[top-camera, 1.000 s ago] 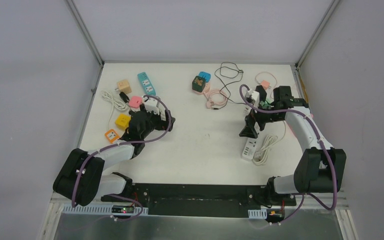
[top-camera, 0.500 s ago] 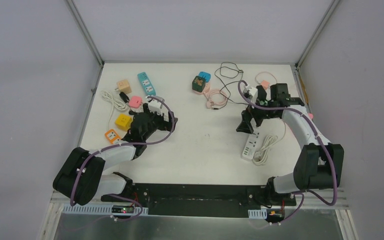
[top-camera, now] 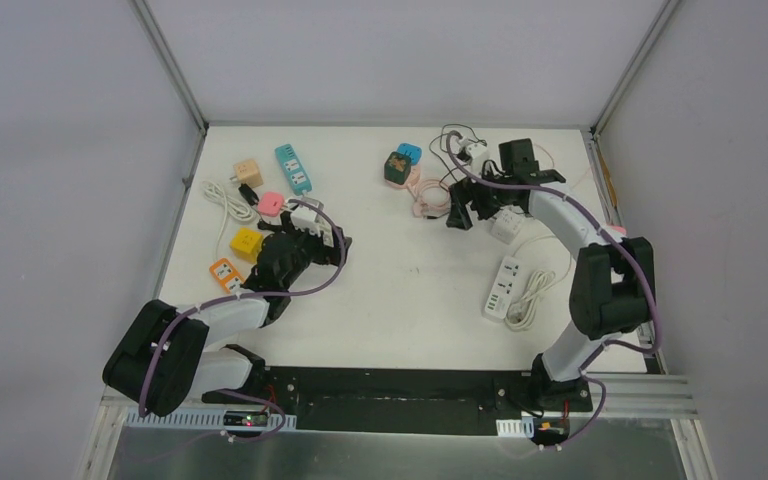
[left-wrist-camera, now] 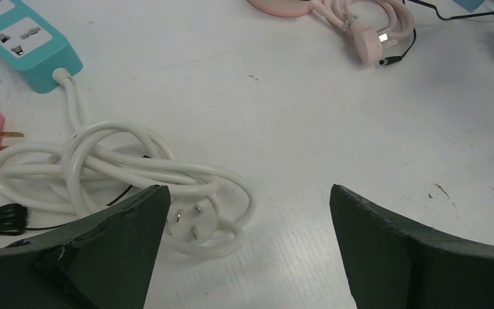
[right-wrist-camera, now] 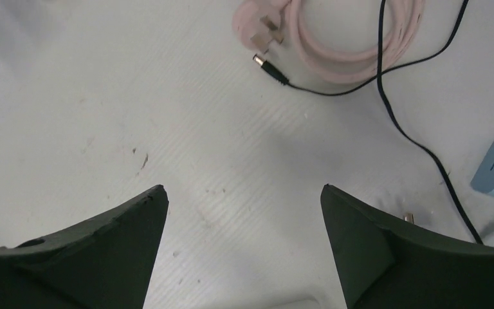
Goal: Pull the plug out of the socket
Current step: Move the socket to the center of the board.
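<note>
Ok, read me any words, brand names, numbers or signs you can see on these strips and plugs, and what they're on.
No text can be read in any view.
teal power strip: socket holes only, no print showing.
white power strip: any marking is too small to read.
yellow cube adapter and orange cube adapter: too small to read.
</note>
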Motion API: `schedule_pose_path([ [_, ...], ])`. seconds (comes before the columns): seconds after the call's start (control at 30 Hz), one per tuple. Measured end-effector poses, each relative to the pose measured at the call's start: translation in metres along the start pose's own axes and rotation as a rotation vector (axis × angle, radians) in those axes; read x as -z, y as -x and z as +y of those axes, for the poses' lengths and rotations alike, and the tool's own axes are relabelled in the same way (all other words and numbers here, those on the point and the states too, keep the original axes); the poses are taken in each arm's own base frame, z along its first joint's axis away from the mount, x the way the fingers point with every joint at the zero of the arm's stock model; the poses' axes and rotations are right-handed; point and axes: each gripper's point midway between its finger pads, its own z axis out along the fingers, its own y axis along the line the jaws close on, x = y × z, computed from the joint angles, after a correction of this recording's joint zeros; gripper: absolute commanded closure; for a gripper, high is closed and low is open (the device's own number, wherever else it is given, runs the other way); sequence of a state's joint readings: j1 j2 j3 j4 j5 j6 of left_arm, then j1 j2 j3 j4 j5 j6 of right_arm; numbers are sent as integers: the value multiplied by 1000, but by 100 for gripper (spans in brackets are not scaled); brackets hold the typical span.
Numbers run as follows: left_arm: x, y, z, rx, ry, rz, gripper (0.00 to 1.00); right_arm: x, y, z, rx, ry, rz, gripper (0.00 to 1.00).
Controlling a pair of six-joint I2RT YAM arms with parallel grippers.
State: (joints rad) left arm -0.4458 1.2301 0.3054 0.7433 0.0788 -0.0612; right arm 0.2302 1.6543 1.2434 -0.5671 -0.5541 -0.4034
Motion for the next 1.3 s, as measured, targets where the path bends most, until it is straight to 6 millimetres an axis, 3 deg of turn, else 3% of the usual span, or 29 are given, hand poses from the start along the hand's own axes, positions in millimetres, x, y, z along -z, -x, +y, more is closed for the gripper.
schedule_pose_path([
  [0.23,0,4,0,-1,-2,-18,1,-38,38,0,-99,-33,-22,18],
  [0.33,2,4,0,-1,-2,-27,1,-55,44,-1,-149,-21,-16,20],
  [0.6,4,6,-1,-1,-4,-40,1,-94,46,-11,-250,-11,21,26],
  [0.9,4,8,-1,-2,-5,-51,1,-122,54,-28,-286,-26,34,26],
  [1.07,5,8,-1,-2,-5,-54,1,-137,47,-34,-307,-26,60,27],
  [1.23,5,8,-1,-2,-5,-55,1,-143,40,-34,-331,-23,79,35],
  [1.3,5,8,-1,-2,-5,-55,1,-143,41,-33,-333,-19,79,43],
])
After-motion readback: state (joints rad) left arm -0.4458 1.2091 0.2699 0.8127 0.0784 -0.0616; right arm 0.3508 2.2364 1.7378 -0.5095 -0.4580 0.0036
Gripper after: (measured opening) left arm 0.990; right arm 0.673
